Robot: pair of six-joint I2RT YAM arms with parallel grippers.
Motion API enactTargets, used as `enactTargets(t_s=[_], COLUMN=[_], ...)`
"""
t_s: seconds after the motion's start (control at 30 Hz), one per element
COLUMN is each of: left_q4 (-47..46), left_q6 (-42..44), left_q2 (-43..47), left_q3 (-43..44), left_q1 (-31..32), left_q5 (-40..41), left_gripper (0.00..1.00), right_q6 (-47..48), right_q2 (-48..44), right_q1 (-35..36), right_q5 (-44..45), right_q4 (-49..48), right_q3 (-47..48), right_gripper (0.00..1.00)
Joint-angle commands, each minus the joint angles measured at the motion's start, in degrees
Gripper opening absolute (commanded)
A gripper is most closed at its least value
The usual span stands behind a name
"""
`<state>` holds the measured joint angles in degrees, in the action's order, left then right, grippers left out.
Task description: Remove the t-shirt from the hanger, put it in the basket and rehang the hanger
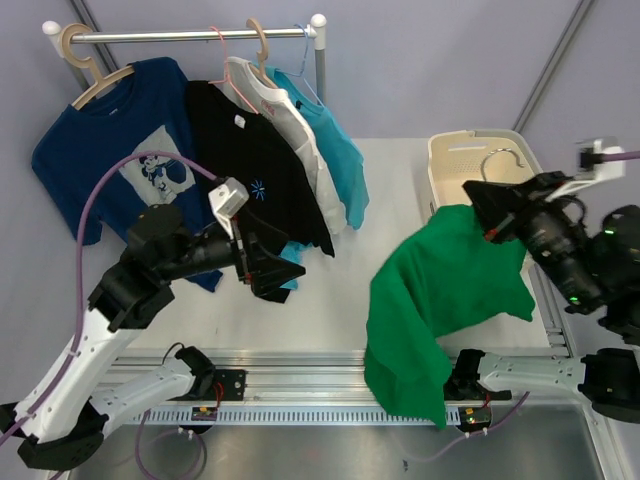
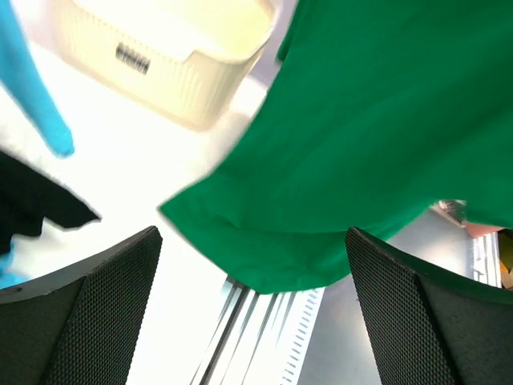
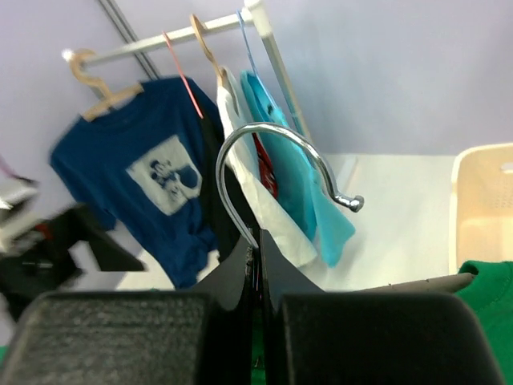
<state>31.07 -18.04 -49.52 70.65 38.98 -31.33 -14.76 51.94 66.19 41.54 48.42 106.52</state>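
The t-shirt (image 1: 448, 285), plain bright green with no print, hangs crumpled and lopsided near the right end of the table's near edge. Its top is bunched just under the right gripper (image 1: 488, 216) and its long lower part trails past that edge, over the front rail (image 1: 300, 412). It is on the hanger (image 3: 276, 156), of which only the slim metal hook and a bit of one grey-brown arm show. The right gripper's jaws are pressed together on the foot of the hook, which stands upright above them. Beyond the shirt, in the far right corner, sits a cream basket (image 1: 447, 158), its near rim hidden behind shirt and gripper. The left gripper (image 1: 272, 268) hovers over the middle-left of the table, well apart from the shirt and facing it, its jaws spread wide with nothing between them. Bare white table lies between it and the green cloth. Along the far left edge stands a clothes rail (image 1: 190, 35) bearing a dark blue printed shirt (image 1: 110, 130), a black shirt (image 1: 255, 160), a white shirt (image 1: 300, 130) and a turquoise shirt (image 1: 340, 150), whose hems hang just behind the left gripper
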Motion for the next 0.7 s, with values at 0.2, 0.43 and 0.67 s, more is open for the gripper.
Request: enactTargets(t_s=[0.2, 0.43, 0.67], left_q4=[-8.0, -12.3, -13.7], left_q6=[-3.8, -4.3, -2.8], left_q2=[7.9, 7.3, 7.9], left_q3=[-3.8, -10.8, -13.9], left_q1=[0.7, 2.4, 4.3], left_q5=[-6.1, -10.3, -7.1], left_gripper=[0.99, 0.99, 0.80], right_q6=[1.1, 1.4, 0.8], right_q2=[6.4, 10.5, 11.2], right_q1=[0.1, 0.0, 0.0], right_q5=[6.4, 7.2, 6.5], right_q4=[-12.0, -15.2, -15.9], right_q3=[-16.0, -15.8, -16.9], right_gripper=[0.00, 0.00, 0.00])
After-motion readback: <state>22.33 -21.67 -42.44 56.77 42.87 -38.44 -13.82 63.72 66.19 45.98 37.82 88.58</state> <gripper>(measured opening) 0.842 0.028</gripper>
